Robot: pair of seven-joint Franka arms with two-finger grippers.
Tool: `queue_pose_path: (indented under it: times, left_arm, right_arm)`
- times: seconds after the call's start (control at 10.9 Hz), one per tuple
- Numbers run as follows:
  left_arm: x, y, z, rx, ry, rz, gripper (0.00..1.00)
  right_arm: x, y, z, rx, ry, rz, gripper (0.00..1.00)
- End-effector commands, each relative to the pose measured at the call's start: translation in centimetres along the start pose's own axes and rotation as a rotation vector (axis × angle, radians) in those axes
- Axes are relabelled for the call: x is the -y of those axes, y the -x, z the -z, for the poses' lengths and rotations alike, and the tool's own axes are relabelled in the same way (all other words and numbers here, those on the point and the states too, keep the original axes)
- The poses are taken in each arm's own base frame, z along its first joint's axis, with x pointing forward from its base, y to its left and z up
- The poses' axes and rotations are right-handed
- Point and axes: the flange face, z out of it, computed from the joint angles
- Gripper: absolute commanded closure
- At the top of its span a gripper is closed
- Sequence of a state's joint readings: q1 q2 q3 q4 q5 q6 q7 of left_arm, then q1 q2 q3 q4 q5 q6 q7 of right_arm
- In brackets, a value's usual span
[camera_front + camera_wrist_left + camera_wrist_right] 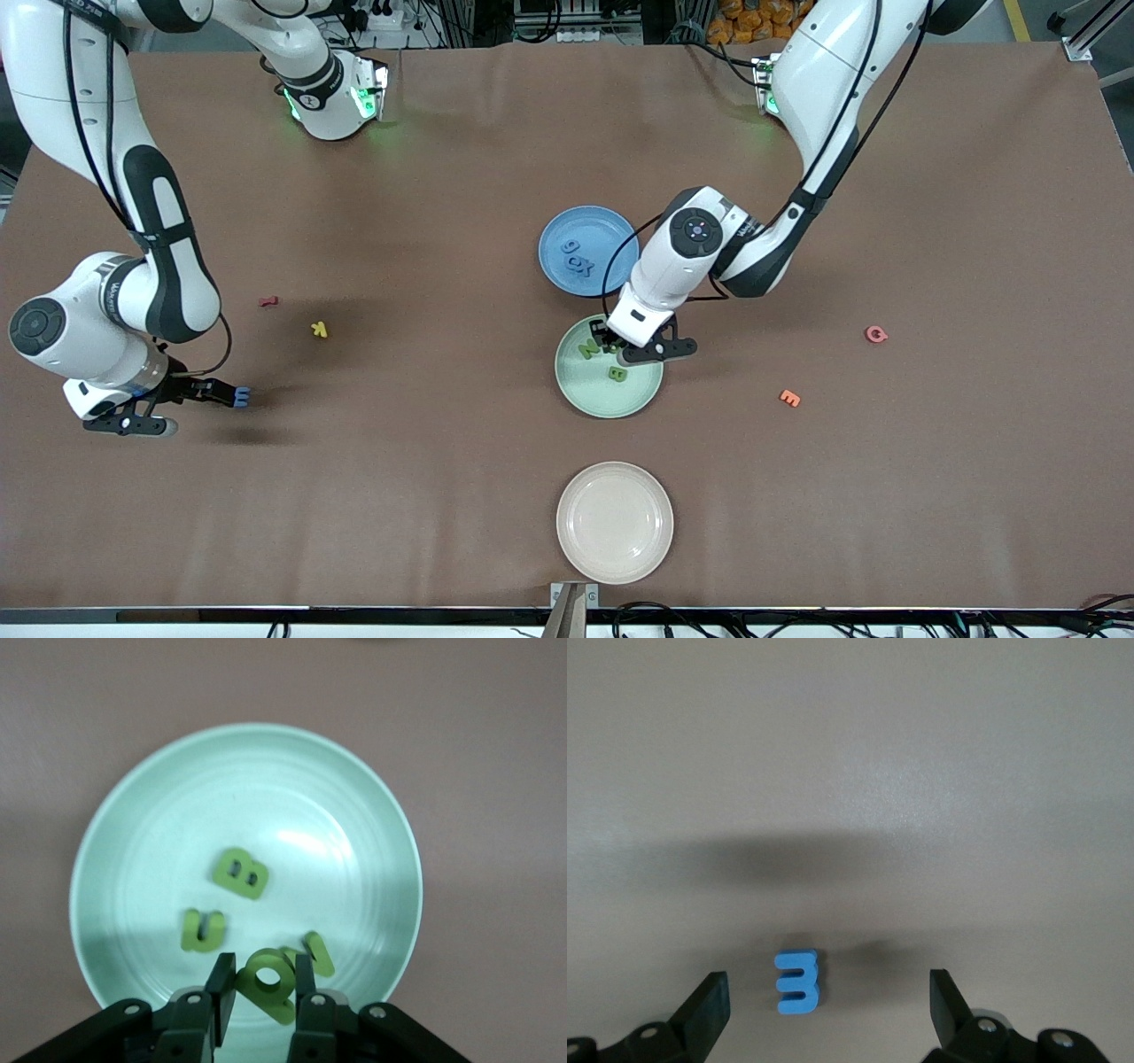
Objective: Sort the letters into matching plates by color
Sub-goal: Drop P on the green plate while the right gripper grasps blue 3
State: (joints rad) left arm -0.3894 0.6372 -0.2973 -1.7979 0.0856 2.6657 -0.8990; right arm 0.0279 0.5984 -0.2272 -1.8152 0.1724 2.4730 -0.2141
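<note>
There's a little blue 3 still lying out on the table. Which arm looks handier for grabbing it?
The right. Its open right gripper hangs directly over the blue 3, while the left gripper is over the green plate, shut on a green letter.

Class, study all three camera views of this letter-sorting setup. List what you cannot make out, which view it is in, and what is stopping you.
- Front view: part of the green plate, covered by the left hand.
- Left wrist view: the green piece in the left hand, its lower part covered by a finger.
- Front view: the blue 3, too small to read there.
- Front view: the shapes in the blue plate, blue on blue.
</note>
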Motion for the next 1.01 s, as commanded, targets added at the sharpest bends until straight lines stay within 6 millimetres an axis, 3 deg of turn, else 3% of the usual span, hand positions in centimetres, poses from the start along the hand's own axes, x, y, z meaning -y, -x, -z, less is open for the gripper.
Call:
queue_pose_path:
  times: [0.0, 0.09, 0.18, 0.55, 0.74, 0.83, 0.92]
  left_arm:
    - [-0.4, 0.3, -1.0, 0.013, -0.006, 0.042, 0.66]
    - [-0.3, 0.3, -1.2, 0.015, -0.009, 0.068, 0.12]
    - [-0.3, 0.3, -1.2, 0.013, -0.008, 0.067, 0.00]
    - [-0.7, -0.3, -0.2, -0.002, 0.004, 0.081, 0.00]
    - [0.4, -2.4, 2.5, -0.023, -0.011, 0.096, 0.00]
    - [0.7, -3.3, 4.6, -0.028, -0.029, 0.106, 0.00]
    - [1.4, -4.3, 6.3, -0.037, -0.064, 0.107, 0.00]
  right_arm:
    - [0.1, 0.7, -1.3, -0.014, -0.009, -0.002, 0.00]
    - [0.1, 0.9, -1.7, -0.016, -0.006, -0.002, 0.00]
    - [0.4, 1.1, -2.1, -0.018, -0.004, 0.002, 0.00]
    - [1.4, 1.4, -4.0, -0.036, 0.000, 0.007, 0.00]
    - [1.6, 1.7, -4.5, -0.035, 0.003, 0.011, 0.01]
    - [1.7, 1.8, -4.6, -0.035, 0.003, 0.014, 0.06]
    - [1.7, 1.9, -4.7, -0.031, 0.004, 0.017, 0.21]
